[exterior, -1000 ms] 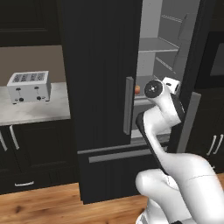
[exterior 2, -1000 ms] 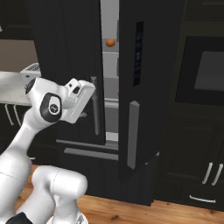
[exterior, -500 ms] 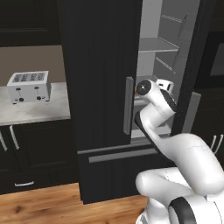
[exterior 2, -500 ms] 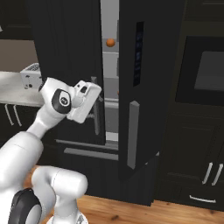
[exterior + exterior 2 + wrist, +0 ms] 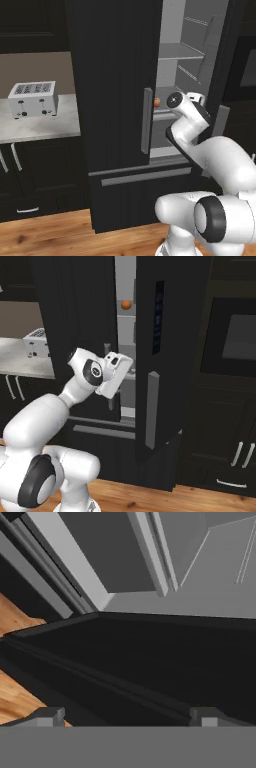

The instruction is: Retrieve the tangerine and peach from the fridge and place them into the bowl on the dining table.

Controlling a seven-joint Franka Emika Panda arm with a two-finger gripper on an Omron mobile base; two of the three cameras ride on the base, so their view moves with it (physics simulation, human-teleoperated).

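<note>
1. The fridge [image 5: 115, 100] stands tall and black between dark cabinets. Its right door [image 5: 165, 346] is swung open, the left door [image 5: 112, 75] is shut, and the light grey shelved interior [image 5: 180, 55] shows through the gap.
2. A grey bar handle [image 5: 146, 120] runs down the shut left door, another handle [image 5: 152, 408] down the open door, and a long handle [image 5: 145, 176] crosses the bottom drawer.
3. The white arm [image 5: 220, 160] rises in front of the fridge and reaches toward the open gap at mid height.
4. A pale counter [image 5: 35, 125] lies left of the fridge, with a silver toaster [image 5: 33, 98] on it.
5. The gripper [image 5: 127, 714] points sideways at the dark inner side of the open right door; its two fingertips [image 5: 47, 716] stand wide apart with nothing between them.
6. One small orange fruit [image 5: 126, 304] sits on a shelf inside the fridge, above the hand in the right base view; in the left base view an orange-red fruit [image 5: 157, 102] sits just beside the door handle. Whether it is the tangerine or the peach cannot be told.
</note>
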